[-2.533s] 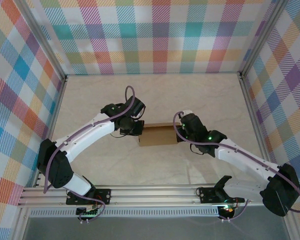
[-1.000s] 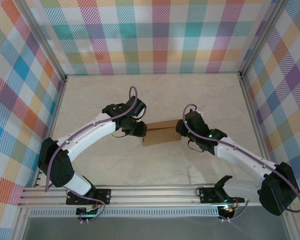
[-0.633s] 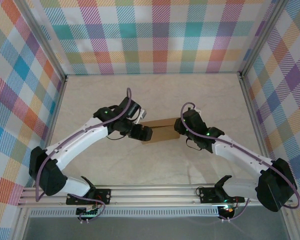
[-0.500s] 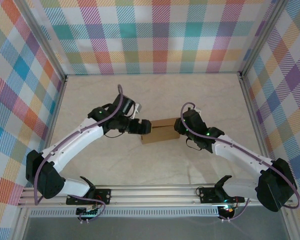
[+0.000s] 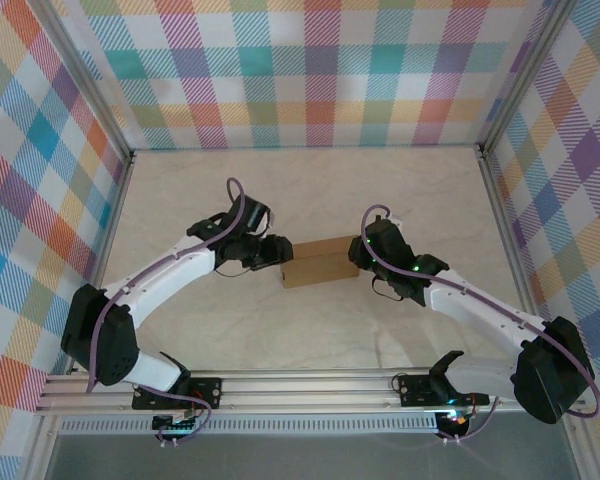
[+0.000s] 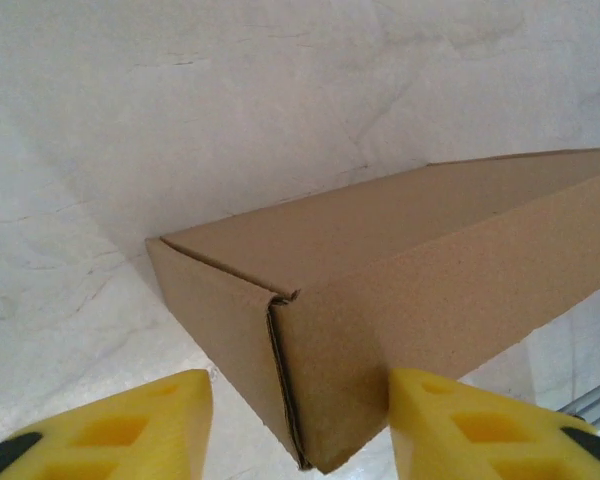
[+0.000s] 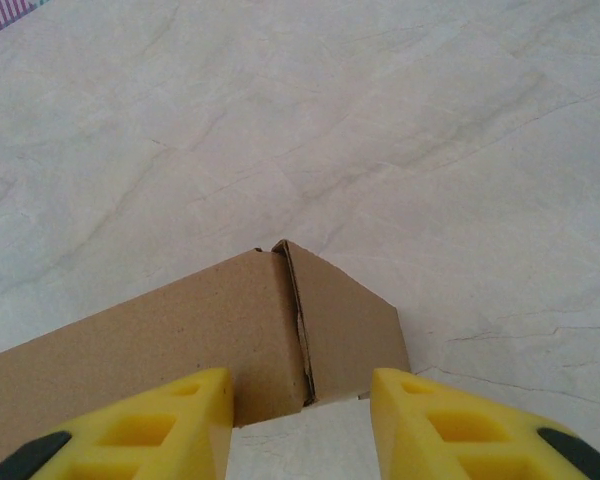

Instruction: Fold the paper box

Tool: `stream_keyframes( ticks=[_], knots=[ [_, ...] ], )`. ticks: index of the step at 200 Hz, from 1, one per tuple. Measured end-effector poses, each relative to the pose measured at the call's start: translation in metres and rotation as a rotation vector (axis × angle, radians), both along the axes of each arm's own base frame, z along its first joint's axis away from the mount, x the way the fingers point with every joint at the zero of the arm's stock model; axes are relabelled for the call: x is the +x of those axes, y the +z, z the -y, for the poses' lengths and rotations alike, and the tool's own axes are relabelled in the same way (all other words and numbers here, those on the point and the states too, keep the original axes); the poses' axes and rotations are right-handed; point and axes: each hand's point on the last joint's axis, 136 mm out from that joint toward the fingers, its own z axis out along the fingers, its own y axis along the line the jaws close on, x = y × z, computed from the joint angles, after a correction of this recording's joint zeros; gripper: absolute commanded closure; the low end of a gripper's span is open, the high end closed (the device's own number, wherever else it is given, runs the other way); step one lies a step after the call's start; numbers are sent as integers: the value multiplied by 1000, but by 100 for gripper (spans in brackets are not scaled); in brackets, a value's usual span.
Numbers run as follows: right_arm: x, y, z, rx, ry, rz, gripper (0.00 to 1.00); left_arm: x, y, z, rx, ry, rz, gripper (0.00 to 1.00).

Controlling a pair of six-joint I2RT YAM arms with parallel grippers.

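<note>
Top view. Left gripper (image 5: 280,252) sits at the left end of the box (image 5: 318,263), low over the tabletop (image 5: 400,200), wrist pointing right.

Left wrist view: 2 yellow fingers (image 6: 120,430) stand apart, released. The box's near vertical corner rises in the gap between them. The left finger is clear of the cardboard, with bare tabletop between. The right finger lies just beside the long side face; I cannot tell if it touches. Nothing is grasped. A seam runs down the corner, slightly gapped.

The box is folded up into a long closed rectangular form of plain brown card. It lies flat near the middle of the tabletop, well apart from every edge, long axis running left to right, right end a little farther toward the far edge.

Right gripper (image 5: 356,254) is at the right end of the box, wrist pointing left.

Right wrist view: 2 yellow fingers (image 7: 440,425) apart, released. The box's end corner points into the gap, with a strip of tabletop showing between the pads. The end flap edge shows a thin open seam. No grasp.
</note>
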Motion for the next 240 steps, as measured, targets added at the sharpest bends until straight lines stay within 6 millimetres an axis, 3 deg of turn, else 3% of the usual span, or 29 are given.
stream_keyframes(
  ticks=[39,72,108,128,155,173,194,240],
  knots=[
    [-2,1,-4,6,18,-8,63,0,-1,-5,-68,6,27,67],
    [-1,3,-9,22,43,-14,84,1,0,-6,-89,3,31,79],
    [2,4,-7,61,40,-28,100,3,0,-7,-96,2,30,83],
    [2,5,-8,78,49,-36,100,4,0,-6,-101,2,34,92],
    [2,5,-8,91,53,-42,100,5,0,-7,-108,3,35,93],
    [2,5,-9,95,57,-44,97,5,1,-7,-111,3,33,84],
    [1,5,-9,96,62,-47,79,5,1,-7,-111,-2,33,62],
    [-1,3,-7,84,72,-62,52,3,-2,-14,-59,3,4,39]
  ],
)
